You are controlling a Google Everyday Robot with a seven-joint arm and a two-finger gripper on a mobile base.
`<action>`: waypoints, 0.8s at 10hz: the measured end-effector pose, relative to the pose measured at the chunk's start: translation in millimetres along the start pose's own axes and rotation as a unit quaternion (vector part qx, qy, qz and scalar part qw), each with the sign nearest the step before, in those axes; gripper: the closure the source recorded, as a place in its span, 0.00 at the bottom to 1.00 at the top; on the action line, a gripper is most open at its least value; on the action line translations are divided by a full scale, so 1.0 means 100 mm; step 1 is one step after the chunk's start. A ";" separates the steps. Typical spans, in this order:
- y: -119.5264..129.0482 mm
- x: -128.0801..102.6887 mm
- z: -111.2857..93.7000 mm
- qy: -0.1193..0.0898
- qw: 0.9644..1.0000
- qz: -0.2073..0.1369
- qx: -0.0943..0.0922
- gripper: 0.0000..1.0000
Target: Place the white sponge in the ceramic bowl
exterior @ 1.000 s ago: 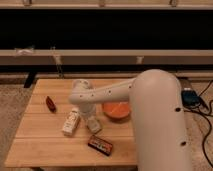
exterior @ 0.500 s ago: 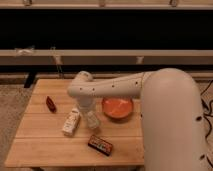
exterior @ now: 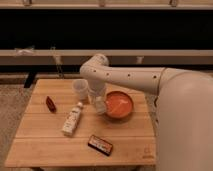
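The ceramic bowl (exterior: 120,104), orange-red inside, sits right of centre on the wooden table. My gripper (exterior: 98,101) hangs down from the arm's wrist just left of the bowl's left rim. It is shut on the white sponge (exterior: 101,107), a small off-white block. The sponge is held well above the table, higher than the bowl's rim. It is not inside the bowl.
A translucent white cup (exterior: 80,89) stands just left of the gripper. A white bottle (exterior: 72,120) lies on its side at front left. A dark flat box (exterior: 100,145) lies near the front edge, and a small red object (exterior: 50,103) lies at left. The wooden table (exterior: 40,145) ends close behind the cup.
The gripper has lifted the sponge from the table's middle and carried it back and to the right, towards the bowl's left rim. The arm's elbow has swung right.
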 end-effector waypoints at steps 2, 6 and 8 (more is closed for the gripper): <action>0.48 0.16 0.09 0.002 0.999 0.047 0.004 0.57; 1.16 0.06 0.29 -0.003 0.991 0.131 0.012 0.21; 1.17 0.03 0.32 -0.003 0.991 0.136 0.014 0.20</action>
